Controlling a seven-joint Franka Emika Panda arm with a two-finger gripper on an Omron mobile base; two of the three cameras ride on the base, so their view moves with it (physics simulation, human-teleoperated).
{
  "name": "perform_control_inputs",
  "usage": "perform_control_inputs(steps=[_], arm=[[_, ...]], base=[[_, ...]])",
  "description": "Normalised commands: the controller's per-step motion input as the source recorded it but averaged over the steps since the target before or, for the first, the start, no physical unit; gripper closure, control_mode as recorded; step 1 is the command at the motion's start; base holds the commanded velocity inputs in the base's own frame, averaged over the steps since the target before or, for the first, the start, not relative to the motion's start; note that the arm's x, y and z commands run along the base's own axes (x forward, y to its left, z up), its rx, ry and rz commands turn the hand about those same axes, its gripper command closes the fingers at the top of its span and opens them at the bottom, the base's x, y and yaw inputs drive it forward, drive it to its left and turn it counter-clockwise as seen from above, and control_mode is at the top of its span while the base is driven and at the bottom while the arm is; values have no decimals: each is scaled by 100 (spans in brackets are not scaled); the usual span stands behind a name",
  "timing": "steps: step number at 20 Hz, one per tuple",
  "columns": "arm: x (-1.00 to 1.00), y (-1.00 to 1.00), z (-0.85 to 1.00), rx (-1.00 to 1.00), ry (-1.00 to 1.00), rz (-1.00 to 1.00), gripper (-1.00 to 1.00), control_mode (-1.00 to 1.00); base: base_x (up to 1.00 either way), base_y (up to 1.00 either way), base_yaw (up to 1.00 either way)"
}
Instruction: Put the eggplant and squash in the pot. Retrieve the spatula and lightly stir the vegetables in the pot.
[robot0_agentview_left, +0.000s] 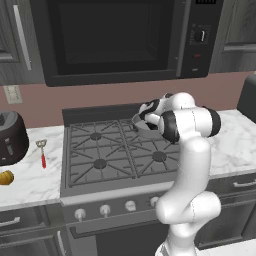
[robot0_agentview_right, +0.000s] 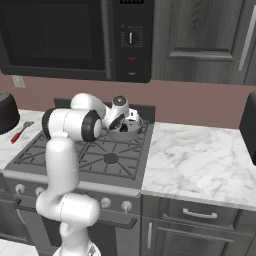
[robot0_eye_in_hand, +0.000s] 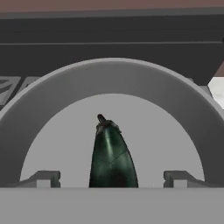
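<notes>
The grey pot (robot0_eye_in_hand: 112, 78) sits on the stove's back right burner, and its rim curves around the hand view. Inside it lies the dark glossy eggplant (robot0_eye_in_hand: 111, 153), stem pointing away. My gripper (robot0_eye_in_hand: 112, 180) hangs over the pot, open, and its fingertips (robot0_eye_in_hand: 43, 179) stand well clear of the eggplant on both sides. From the base, my hand (robot0_agentview_right: 120, 112) points down into the pot (robot0_agentview_right: 127, 132). The yellow squash (robot0_agentview_left: 6, 177) lies at the counter's far left edge. On the counter left of the stove rests the red-handled spatula (robot0_agentview_left: 42, 152).
A big black appliance (robot0_agentview_left: 10, 137) stands on the left counter behind the squash. The stove grates (robot0_agentview_left: 100, 150) span the middle, under a black microwave (robot0_agentview_left: 115, 35). Marble counter (robot0_agentview_right: 200, 160) stretches to the right of the stove.
</notes>
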Motion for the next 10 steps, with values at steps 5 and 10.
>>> perform_control_inputs(steps=[5, 10], arm=[[-13, 0, 6, 0, -1, 0, -100, -100], [-92, 12, 29, 0, -9, 0, -100, -100]], base=[[0, 0, 0], [0, 0, 0]])
